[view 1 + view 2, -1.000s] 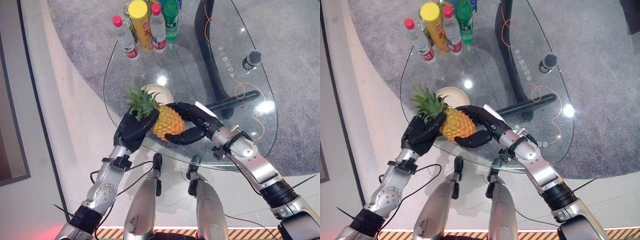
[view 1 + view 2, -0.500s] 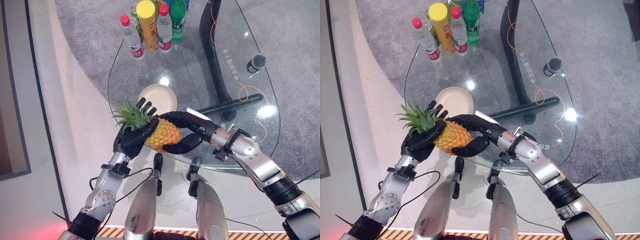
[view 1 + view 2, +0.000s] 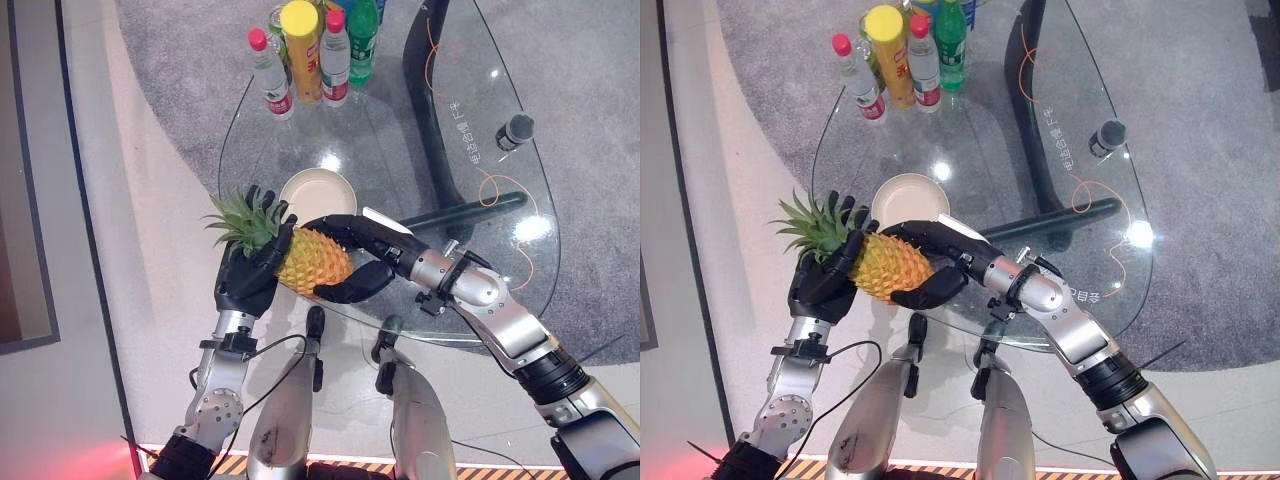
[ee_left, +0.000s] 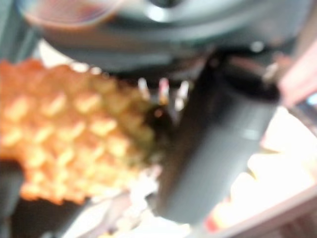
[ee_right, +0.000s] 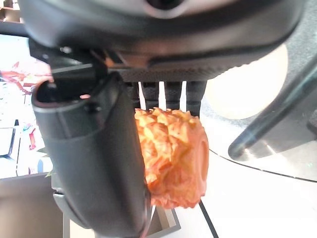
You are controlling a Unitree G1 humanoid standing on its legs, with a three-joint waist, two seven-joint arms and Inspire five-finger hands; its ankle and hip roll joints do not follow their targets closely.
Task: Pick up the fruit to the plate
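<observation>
Only our right hand is wrapped round the pineapple (image 3: 312, 262), holding it in the air over the near left edge of the glass table (image 3: 500, 300). Our left hand (image 3: 243, 280) holds its fingers open about the crown end, with the green leaves (image 3: 243, 218) spreading out to the left past them. Our right hand (image 3: 362, 255) clasps the orange body from the other side, fingers bent over the top and thumb curled underneath; the right wrist view shows the fruit's blunt base (image 5: 183, 158) pressed between thumb and fingers. The pineapple lies tilted, crown up and to the left. Just beyond it, the cream plate (image 3: 318, 192) sits on the glass, with nothing on it. At the table's right side stands a small dark object (image 3: 512, 130) beside an orange cable (image 3: 495, 182). At the far edge, well apart from the plate, we see a cluster of bottles (image 3: 313, 50).
</observation>
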